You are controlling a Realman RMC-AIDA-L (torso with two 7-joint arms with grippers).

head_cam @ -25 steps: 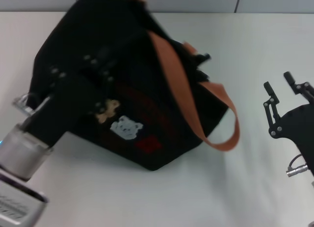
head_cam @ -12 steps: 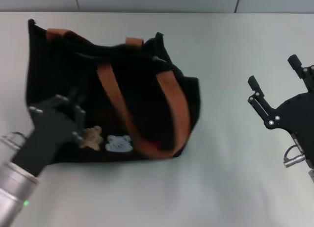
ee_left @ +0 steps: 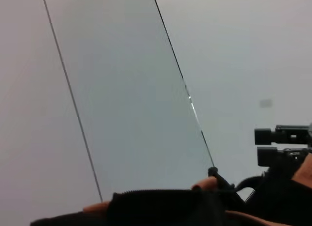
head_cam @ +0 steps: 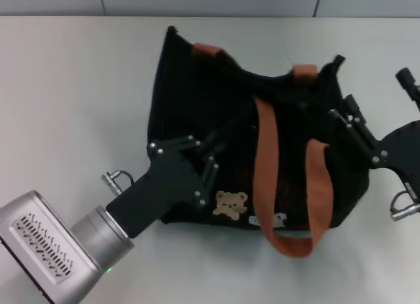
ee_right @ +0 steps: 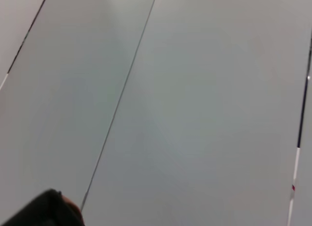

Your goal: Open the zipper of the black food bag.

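The black food bag (head_cam: 216,113) lies on the white table, its bear picture (head_cam: 230,205) facing me. One orange-brown handle drapes over its front. My left gripper (head_cam: 211,161) presses against the bag's front left side, its tips lost against the black fabric. My right gripper (head_cam: 376,94) is open at the bag's right end, with one finger (head_cam: 351,117) touching the fabric. In the left wrist view the zipper (ee_left: 156,191) shows as a thin toothed line along the bag's rim (ee_left: 161,206). I cannot make out the pull tab.
The white table (head_cam: 79,87) stretches to the left and front of the bag, with a grey wall behind it. A cable plug (head_cam: 401,206) hangs from the right wrist. In the right wrist view only a dark corner of the bag (ee_right: 44,210) shows.
The bag and my left gripper have swung from the table's left side to the middle right. The bag's right end now meets my right gripper, which had stood apart from it.
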